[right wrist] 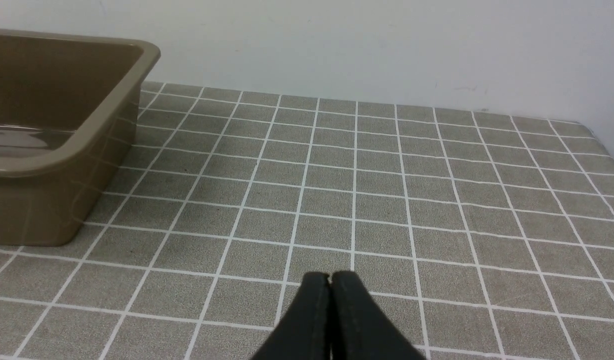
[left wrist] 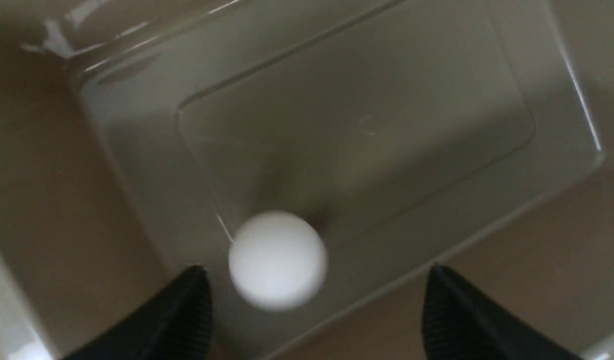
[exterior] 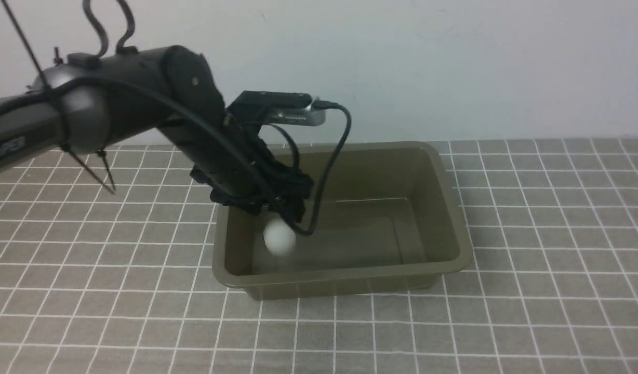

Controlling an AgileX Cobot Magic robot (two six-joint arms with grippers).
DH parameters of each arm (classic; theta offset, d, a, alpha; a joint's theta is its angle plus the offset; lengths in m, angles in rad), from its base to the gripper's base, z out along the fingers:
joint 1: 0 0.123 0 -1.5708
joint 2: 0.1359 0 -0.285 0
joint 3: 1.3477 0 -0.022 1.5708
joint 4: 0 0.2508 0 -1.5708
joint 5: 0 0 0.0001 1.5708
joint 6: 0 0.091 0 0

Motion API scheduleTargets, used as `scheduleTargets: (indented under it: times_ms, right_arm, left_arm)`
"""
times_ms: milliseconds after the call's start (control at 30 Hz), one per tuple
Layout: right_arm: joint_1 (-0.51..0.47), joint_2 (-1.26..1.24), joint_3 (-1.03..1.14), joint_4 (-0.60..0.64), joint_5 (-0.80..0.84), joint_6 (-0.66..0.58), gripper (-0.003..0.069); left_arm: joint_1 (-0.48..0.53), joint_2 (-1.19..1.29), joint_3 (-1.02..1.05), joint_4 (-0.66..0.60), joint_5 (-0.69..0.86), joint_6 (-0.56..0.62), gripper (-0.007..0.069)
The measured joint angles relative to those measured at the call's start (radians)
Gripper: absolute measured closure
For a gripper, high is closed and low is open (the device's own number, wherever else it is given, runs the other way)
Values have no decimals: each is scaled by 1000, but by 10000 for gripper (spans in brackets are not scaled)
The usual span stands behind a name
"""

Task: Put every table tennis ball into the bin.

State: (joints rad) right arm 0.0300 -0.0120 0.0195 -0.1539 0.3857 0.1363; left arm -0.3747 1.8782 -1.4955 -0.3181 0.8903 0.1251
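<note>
The white table tennis ball (exterior: pixel 280 238) is inside the olive-green bin (exterior: pixel 443 171), near its front left corner, just below my left gripper (exterior: pixel 277 210). In the left wrist view the ball (left wrist: pixel 278 260) is blurred and free between the two wide-apart black fingers (left wrist: pixel 187 310), touching neither, over the bin's glossy floor (left wrist: pixel 387 125). My left gripper (left wrist: pixel 314 272) is open above the bin. My right gripper (right wrist: pixel 330 276) is shut and empty, well above the table to the right of the bin (right wrist: pixel 112 80). It does not show in the front view.
The table is covered with a grey cloth with a white grid (exterior: pixel 547 234). A pale wall (exterior: pixel 454 67) stands close behind the bin. The left arm's cable (exterior: pixel 340 135) loops over the bin's left half.
</note>
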Motion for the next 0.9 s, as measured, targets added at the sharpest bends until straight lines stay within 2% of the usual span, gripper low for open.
scheduleTargets:
  times_ms: [100, 133, 167, 233, 267, 300, 367, 500, 667, 733, 767, 900]
  right_arm:
    - [0, 0, 0, 0, 0, -1, 668]
    - [0, 0, 0, 0, 0, -1, 668]
    - [0, 0, 0, 0, 0, -1, 668]
    - [0, 0, 0, 0, 0, -1, 668]
    - [0, 0, 0, 0, 0, -2, 668]
    - [0, 0, 0, 0, 0, -2, 668]
    - [0, 0, 0, 0, 0, -3, 668]
    - [0, 0, 0, 0, 0, -3, 668]
    - [0, 0, 0, 0, 0, -3, 668]
    - [0, 0, 0, 0, 0, -3, 668]
    - [0, 0, 0, 0, 0, -3, 668]
    - [0, 0, 0, 0, 0, -3, 668]
  left_arm:
    - [0, 0, -53, 19, 64, -4, 107]
    - [1, -11, -93, 57, 120, -5, 169]
    - [1, -22, -102, 72, 132, -8, 192]
    - [4, -74, -113, 138, 195, -19, 391]
    - [5, -93, -113, 163, 208, -24, 448]
    - [5, -146, -108, 196, 231, -40, 542]
    - [6, -221, -79, 227, 234, -64, 594]
    - [6, -446, 54, 238, 175, -93, 629]
    - [6, -771, 357, 238, -19, -98, 629]
    - [6, -815, 390, 238, -51, -98, 629]
    - [6, -896, 473, 232, -99, -98, 629]
    - [6, -1072, 634, 199, -131, -98, 629]
